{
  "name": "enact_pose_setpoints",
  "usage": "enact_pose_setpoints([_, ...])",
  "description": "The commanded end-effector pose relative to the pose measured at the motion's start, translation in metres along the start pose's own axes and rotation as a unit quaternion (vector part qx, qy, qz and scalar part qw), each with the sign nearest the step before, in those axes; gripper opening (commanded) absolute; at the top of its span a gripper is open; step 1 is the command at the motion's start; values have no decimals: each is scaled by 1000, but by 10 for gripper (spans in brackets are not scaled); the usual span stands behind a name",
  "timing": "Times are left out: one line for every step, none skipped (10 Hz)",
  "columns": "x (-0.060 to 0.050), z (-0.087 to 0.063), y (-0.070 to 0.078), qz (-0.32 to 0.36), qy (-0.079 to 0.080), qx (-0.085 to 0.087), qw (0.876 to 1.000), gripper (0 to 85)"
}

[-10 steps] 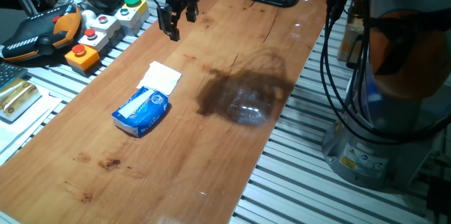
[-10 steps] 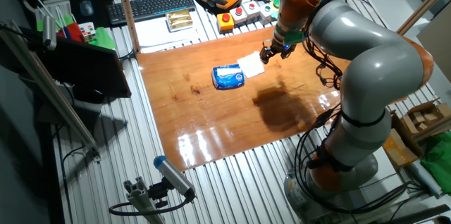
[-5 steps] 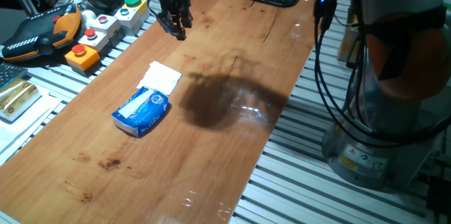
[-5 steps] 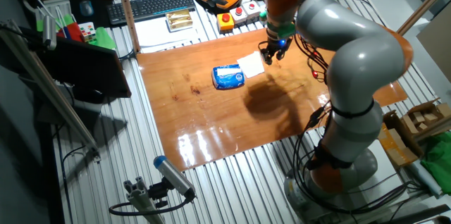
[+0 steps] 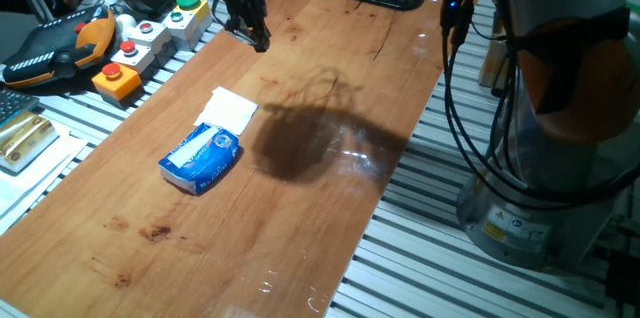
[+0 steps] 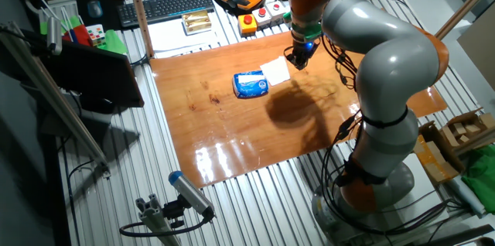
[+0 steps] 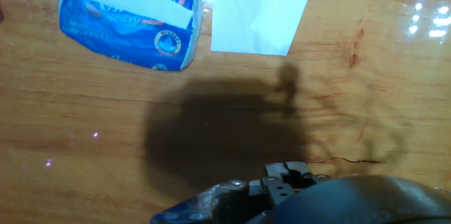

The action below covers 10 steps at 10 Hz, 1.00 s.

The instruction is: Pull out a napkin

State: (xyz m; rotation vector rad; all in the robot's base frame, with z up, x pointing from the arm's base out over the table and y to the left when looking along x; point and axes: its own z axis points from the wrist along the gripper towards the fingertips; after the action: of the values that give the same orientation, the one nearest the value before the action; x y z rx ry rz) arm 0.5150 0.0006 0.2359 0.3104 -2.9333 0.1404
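arm: bent over table | pincer [image 5: 258, 38]: raised, pointing down, fingers close together

From one fixed view you look along the tabletop [image 5: 330, 208] from a near corner; the other fixed view looks down from high off the opposite side, farther back. Both share the blue pack [image 5: 201, 157] [image 6: 250, 84]. The hand view sits close, facing straight down on it [image 7: 130, 20].

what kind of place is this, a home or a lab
Most likely a robotics lab or workshop: a wooden tabletop on slotted aluminium framing, coloured push-button control boxes, and a black computer keyboard nearby.
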Motion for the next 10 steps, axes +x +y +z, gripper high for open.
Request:
enact_pose_setpoints([0,0,0,0,-1,0,1000,10])
enact_pose_setpoints([0,0,0,0,-1,0,1000,10])
enact_pose_setpoints([0,0,0,0,-1,0,1000,10])
enact_pose_setpoints([0,0,0,0,-1,0,1000,10])
enact_pose_setpoints([0,0,0,2,-1,1,1000,10])
enact_pose_setpoints([0,0,0,2,-1,1,1000,10])
enact_pose_setpoints([0,0,0,9,-1,1,1000,10])
enact_pose_setpoints([0,0,0,50,-32,1,998,7])
enact_pose_setpoints([0,0,0,70,-40,-19,997,7])
enact_pose_setpoints([0,0,0,78,-30,-23,996,7])
